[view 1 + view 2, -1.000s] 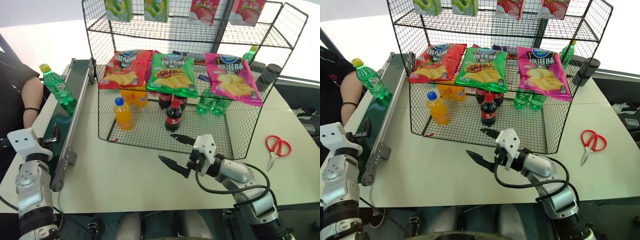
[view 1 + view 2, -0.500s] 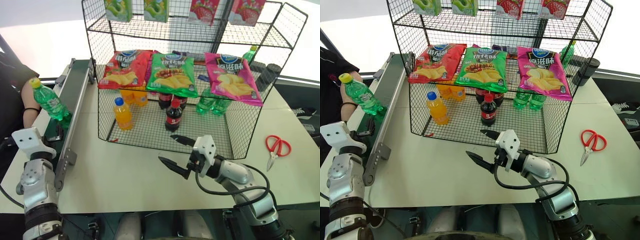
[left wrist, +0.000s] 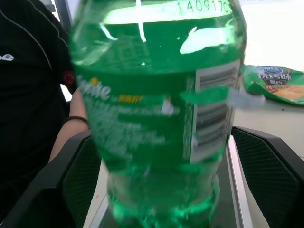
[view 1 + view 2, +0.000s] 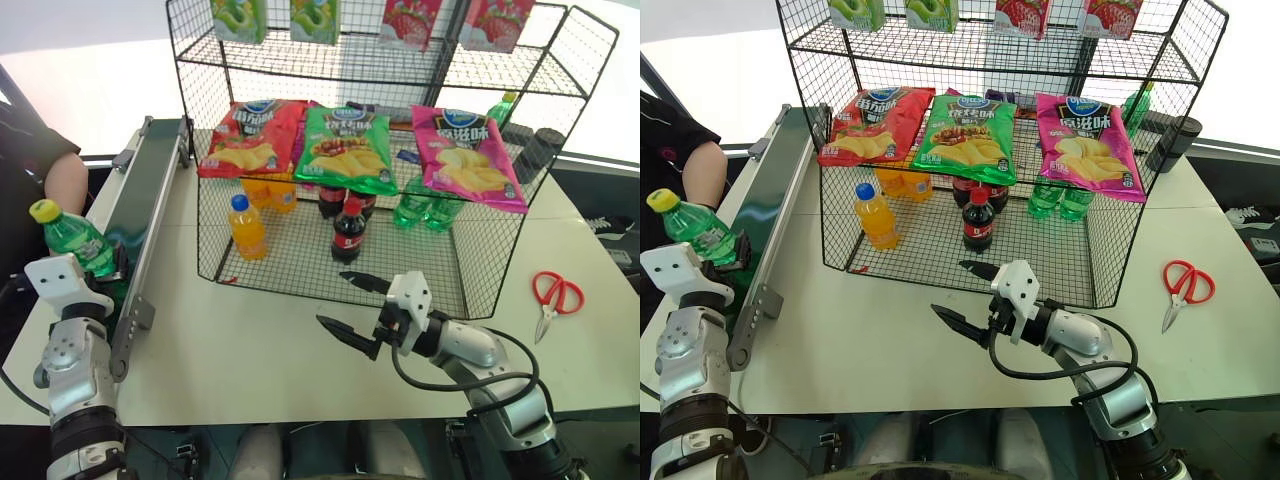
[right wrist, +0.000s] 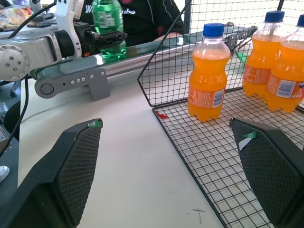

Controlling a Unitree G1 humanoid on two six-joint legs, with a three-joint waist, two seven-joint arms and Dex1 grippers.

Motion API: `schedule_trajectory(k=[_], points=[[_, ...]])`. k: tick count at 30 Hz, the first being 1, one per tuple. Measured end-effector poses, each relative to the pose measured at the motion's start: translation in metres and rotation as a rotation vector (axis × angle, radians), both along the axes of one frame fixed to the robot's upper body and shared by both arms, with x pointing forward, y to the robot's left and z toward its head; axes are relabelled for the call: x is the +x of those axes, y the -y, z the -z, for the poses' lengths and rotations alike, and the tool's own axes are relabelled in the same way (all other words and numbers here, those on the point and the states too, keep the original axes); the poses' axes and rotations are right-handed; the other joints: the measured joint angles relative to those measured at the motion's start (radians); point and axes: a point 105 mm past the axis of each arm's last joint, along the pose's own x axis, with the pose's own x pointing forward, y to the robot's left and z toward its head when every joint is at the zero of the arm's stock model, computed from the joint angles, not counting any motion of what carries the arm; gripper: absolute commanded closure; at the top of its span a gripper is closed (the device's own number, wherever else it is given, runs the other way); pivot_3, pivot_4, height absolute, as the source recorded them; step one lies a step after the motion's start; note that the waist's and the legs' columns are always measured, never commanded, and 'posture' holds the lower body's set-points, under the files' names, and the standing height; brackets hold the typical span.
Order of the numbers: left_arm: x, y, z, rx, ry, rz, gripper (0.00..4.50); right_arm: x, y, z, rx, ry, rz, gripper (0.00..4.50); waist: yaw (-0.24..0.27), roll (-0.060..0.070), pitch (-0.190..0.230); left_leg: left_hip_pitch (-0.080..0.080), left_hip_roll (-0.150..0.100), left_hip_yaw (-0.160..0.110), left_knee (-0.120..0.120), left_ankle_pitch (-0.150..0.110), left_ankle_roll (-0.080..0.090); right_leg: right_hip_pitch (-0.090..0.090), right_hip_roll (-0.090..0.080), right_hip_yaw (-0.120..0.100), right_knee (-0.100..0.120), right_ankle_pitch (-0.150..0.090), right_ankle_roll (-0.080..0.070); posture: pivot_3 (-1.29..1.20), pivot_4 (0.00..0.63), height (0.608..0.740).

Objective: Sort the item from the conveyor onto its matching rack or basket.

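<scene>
The item, a green soda bottle [image 4: 78, 240] with a yellow cap, stands upright at the near end of the conveyor [image 4: 150, 195], a dark-green belt along the table's left side. My left gripper [image 4: 108, 262] is at that end, and its fingers [image 3: 78, 171] are at the bottle's [image 3: 156, 123] two sides, still open but starting to close. My right gripper [image 4: 335, 298] hovers open over the table in front of the rack [image 4: 290, 262], a tall black wire-mesh shelf, with nothing between its fingers [image 5: 76, 166]. The right wrist view shows the bottle [image 5: 107, 19] between my left gripper's open fingers.
The rack's bottom tier holds orange bottles [image 4: 246, 226], cola bottles [image 4: 347, 230] and green bottles [image 4: 415, 208]. Crisp bags [image 4: 345, 148] lie on the tier above. Red scissors [image 4: 553, 295] lie at the table's right. A person's arm [image 4: 62, 175] rests left of the conveyor.
The green bottle has ridden down the belt from its far part to the near end, between my left gripper's fingers, which are still open. My right arm has kept still.
</scene>
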Motion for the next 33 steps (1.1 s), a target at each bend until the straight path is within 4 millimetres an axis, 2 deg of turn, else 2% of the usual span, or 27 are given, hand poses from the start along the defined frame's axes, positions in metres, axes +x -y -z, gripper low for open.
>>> schedule_trajectory(k=[1,2,11,13,15,18,20,25,27,28,31,33], points=[[0.0,0.0,0.0,-0.002,0.0,-0.001,1.64,0.0,0.0,0.0,0.0,0.0,0.0,0.0,0.001,0.0,0.0,0.0,0.0,0.0,0.0,0.0,0.0,0.0,0.0,0.0,0.0,0.0,0.0,0.0,0.15,0.74],[0.0,0.0,0.0,-0.003,0.001,-0.003,1.76,0.0,0.0,0.0,0.0,-0.002,0.0,0.0,0.001,0.0,0.0,0.0,0.0,0.0,0.0,0.0,0.0,0.0,0.0,0.0,0.0,0.0,0.0,0.0,0.15,0.74],[-0.006,0.0,-0.001,-0.016,0.011,0.016,1.76,0.0,0.0,0.0,0.002,-0.012,-0.002,0.0,-0.001,-0.001,0.0,-0.002,-0.001,0.0,0.0,0.0,0.0,-0.001,-0.001,0.0,0.0,0.0,0.0,0.0,0.15,0.74],[-0.01,0.005,-0.01,-0.005,0.024,0.059,1.76,0.001,-0.001,-0.001,0.002,-0.009,-0.005,0.0,-0.003,-0.004,0.0,-0.005,-0.001,0.0,0.0,0.0,0.0,-0.004,-0.001,0.0,0.0,0.0,0.0,0.0,0.15,0.74],[-0.015,0.014,-0.027,0.049,0.047,0.139,1.76,0.002,0.0,-0.003,0.0,0.0,-0.003,0.0,-0.009,-0.006,0.0,-0.009,-0.001,-0.001,0.001,0.0,-0.001,-0.007,-0.002,-0.001,0.0,0.0,0.0,0.0,0.15,0.74],[-0.017,0.043,-0.056,0.147,0.078,0.319,1.76,0.006,0.002,-0.01,0.007,0.025,0.003,0.0,-0.015,-0.006,0.0,-0.011,-0.003,-0.001,0.001,0.001,-0.001,-0.008,-0.005,-0.002,0.0,0.0,0.0,0.0,0.15,0.74],[-0.018,0.072,-0.063,0.183,0.079,0.462,1.76,0.007,0.004,-0.012,0.002,0.034,0.002,0.0,-0.017,-0.004,0.0,-0.011,-0.005,-0.001,0.001,0.001,-0.001,-0.007,-0.006,-0.002,-0.001,0.0,0.0,0.0,0.15,0.74],[-0.02,0.132,-0.038,0.156,-0.012,0.729,1.76,0.008,0.007,-0.012,-0.005,0.013,-0.006,0.0,-0.018,-0.004,0.001,-0.011,-0.005,-0.001,0.001,0.001,-0.001,-0.007,-0.006,-0.002,-0.001,0.0,0.0,0.0,0.15,0.74],[-0.02,0.158,-0.031,0.131,-0.022,0.825,1.76,0.009,0.007,-0.017,0.007,0.012,-0.006,0.0,-0.018,-0.003,0.001,-0.011,-0.005,-0.001,0.001,0.001,-0.001,-0.007,-0.006,-0.002,-0.001,0.0,0.0,0.0,0.15,0.74],[-0.02,0.165,-0.029,0.125,-0.021,0.849,1.76,0.009,0.006,-0.02,0.01,0.018,-0.009,0.0,-0.017,-0.003,0.001,-0.011,-0.005,-0.001,0.001,0.001,-0.001,-0.007,-0.006,-0.002,-0.001,0.0,0.0,0.0,0.15,0.74],[-0.016,0.208,-0.026,0.121,-0.004,1.005,1.76,0.007,0.002,-0.032,0.039,0.03,-0.019,0.0,-0.013,-0.003,0.001,-0.011,-0.005,-0.001,0.002,0.001,0.0,-0.007,-0.005,-0.002,-0.001,0.001,0.002,0.0,0.15,0.74],[-0.015,0.229,-0.024,0.135,0.003,1.091,1.76,0.007,0.0,-0.036,0.049,0.036,-0.021,0.0,-0.015,-0.003,0.001,-0.011,-0.005,-0.001,0.003,0.001,0.0,-0.006,-0.005,-0.002,-0.001,0.001,0.002,0.0,0.15,0.74]])
